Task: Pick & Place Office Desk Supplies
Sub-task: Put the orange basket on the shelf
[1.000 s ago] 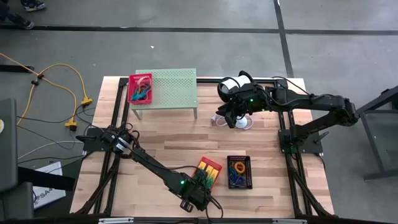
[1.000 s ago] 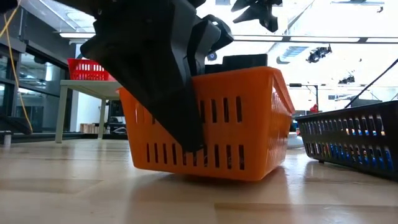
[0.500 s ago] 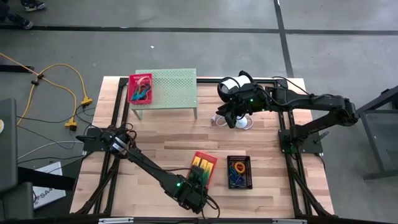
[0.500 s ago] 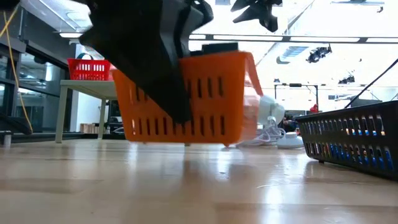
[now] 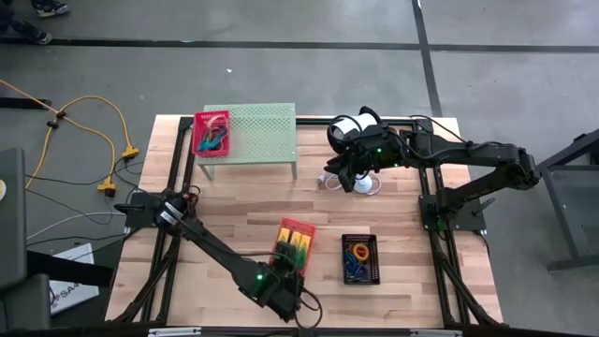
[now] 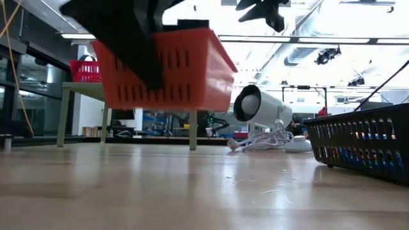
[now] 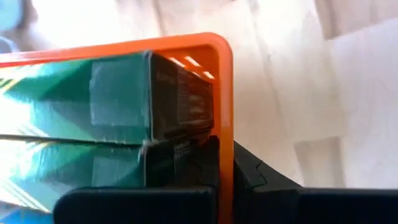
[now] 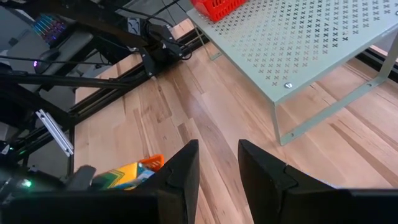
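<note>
Left gripper (image 5: 284, 277) clenched on the wall of the orange basket (image 5: 291, 245), lifted left of the black basket (image 5: 359, 258); rigid, light, packs (image 7: 81, 99) may slide; right gripper (image 8: 217, 163) parted, empty.

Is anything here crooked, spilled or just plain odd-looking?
Only one thing stands out: the orange basket hangs in the air, tilted, off the table, because the left gripper has its jaws shut on the rim. The green packs inside stay put. Nothing looks spilled or broken.

Overhead and table-level cameras both see the orange basket (image 5: 291, 245).
</note>
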Available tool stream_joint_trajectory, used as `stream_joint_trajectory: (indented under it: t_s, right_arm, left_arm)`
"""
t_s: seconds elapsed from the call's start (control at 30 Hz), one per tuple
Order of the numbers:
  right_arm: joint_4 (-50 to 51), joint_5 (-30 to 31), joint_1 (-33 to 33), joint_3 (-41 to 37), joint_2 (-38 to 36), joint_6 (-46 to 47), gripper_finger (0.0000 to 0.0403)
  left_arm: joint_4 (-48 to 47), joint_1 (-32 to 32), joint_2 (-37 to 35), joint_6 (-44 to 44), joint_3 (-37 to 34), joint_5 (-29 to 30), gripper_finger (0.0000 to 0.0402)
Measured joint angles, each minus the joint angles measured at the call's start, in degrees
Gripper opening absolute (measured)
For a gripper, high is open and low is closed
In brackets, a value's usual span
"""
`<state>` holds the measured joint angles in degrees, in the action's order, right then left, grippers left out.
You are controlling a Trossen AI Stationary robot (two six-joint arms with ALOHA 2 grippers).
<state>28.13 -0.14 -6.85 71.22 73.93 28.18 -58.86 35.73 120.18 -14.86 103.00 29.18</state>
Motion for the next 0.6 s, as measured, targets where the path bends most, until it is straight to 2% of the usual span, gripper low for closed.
stream_joint_trajectory:
  t_s: [0.2,0.6]
  right_arm:
    - [-0.5,0.0,0.0,0.0,0.0,0.0,0.0099]
    - [-0.56,0.02,0.0,0.0,0.0,0.0,0.0099]
  left_arm:
    - [-3.59,-0.94,-2.64,-0.94,0.02,3.22,0.0]
    - [-11.31,-4.84,-6.99,-4.96,0.02,3.4,0.0]
